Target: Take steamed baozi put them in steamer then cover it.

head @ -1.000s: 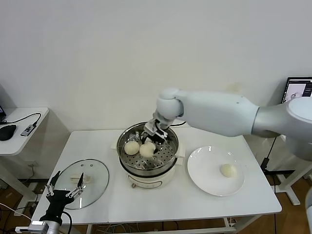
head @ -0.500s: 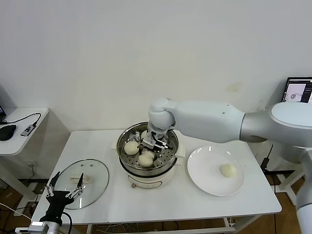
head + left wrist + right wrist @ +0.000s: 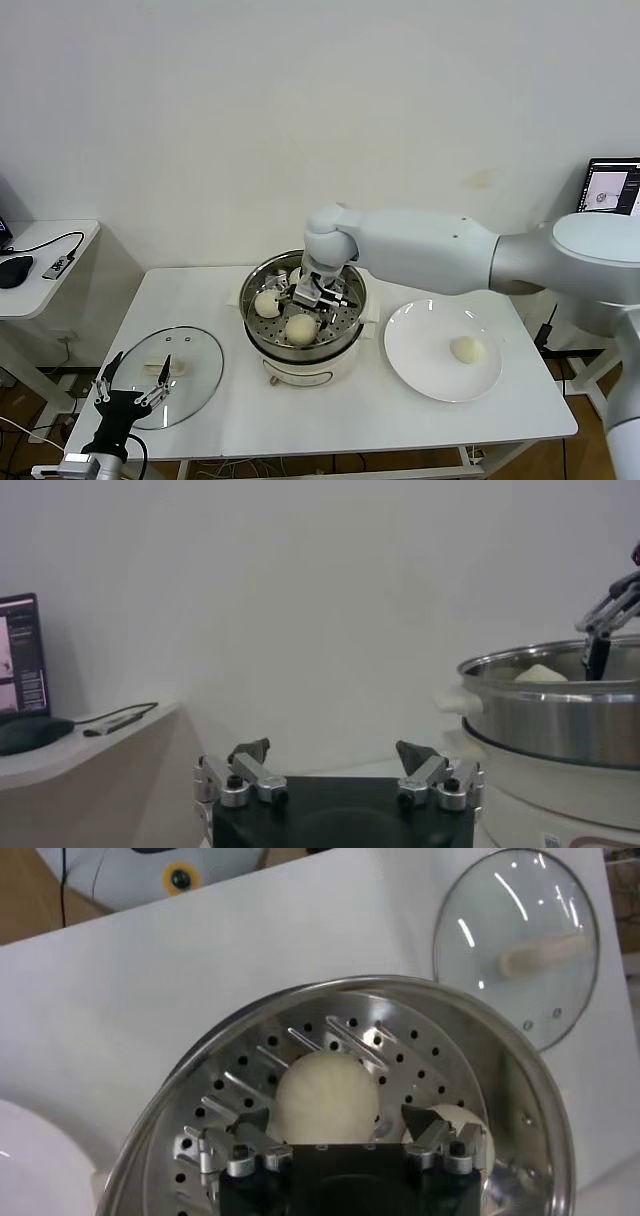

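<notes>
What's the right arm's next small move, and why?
Probably lift the right gripper straight up out of the steamer. Its jaws stand open with the bun resting free on the tray, and one baozi waits on the plate.

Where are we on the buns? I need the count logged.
Right hand open over the steamer, bun just released. One bun on the plate. Left hand open, idle by the lid.

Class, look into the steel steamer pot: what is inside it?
Inside the steamer, three steamed baozi rest on the perforated tray, with the open right pincer over them. The pincer hides the tray's far side.
</notes>
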`<action>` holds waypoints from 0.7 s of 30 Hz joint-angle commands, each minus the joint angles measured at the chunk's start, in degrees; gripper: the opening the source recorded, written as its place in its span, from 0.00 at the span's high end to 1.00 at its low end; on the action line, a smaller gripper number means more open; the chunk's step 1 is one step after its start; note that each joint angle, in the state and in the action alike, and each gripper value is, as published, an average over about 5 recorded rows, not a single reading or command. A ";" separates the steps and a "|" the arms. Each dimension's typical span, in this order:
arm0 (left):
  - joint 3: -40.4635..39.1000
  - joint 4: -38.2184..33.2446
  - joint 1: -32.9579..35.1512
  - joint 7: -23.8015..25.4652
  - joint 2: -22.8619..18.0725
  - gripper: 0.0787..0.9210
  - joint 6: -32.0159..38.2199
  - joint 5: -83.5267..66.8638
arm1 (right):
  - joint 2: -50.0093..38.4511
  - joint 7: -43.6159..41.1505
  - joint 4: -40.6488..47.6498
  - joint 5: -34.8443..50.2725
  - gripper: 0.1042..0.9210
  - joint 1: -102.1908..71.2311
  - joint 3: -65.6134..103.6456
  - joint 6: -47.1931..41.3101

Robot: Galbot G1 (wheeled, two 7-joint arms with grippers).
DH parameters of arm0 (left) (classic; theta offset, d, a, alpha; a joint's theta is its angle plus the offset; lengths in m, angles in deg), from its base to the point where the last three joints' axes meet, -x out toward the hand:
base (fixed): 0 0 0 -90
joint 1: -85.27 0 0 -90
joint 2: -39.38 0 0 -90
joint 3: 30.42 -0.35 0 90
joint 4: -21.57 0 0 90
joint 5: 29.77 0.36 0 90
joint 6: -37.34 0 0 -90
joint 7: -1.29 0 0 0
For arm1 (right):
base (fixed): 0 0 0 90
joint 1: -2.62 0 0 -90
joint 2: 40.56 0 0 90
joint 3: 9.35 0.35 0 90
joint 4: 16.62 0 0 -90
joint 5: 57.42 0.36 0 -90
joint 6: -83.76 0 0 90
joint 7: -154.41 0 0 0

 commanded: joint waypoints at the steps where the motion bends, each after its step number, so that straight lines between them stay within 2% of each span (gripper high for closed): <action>1: 0.00 -0.06 -0.01 0.05 0.23 0.12 -0.04 0.00 | -6.66 -2.79 -2.32 2.70 0.12 5.97 0.98 -7.08; 6: -0.28 -0.06 -0.23 0.07 0.65 0.12 -0.06 0.05 | -14.83 -4.42 -4.89 8.37 0.12 8.18 2.18 -19.81; 12: -0.68 0.26 -0.51 0.06 1.46 0.12 0.02 0.02 | -25.25 -4.51 -8.66 9.86 0.12 8.48 1.44 -30.59; 15: -0.81 0.17 -0.69 0.07 1.85 0.12 -0.01 -0.11 | -30.56 -4.71 -9.98 7.81 0.12 6.76 1.69 -32.64; 21: -1.26 0.12 -0.84 0.09 2.17 0.12 0.06 -0.42 | -40.27 -4.88 -9.90 2.02 0.12 -0.47 4.88 -31.23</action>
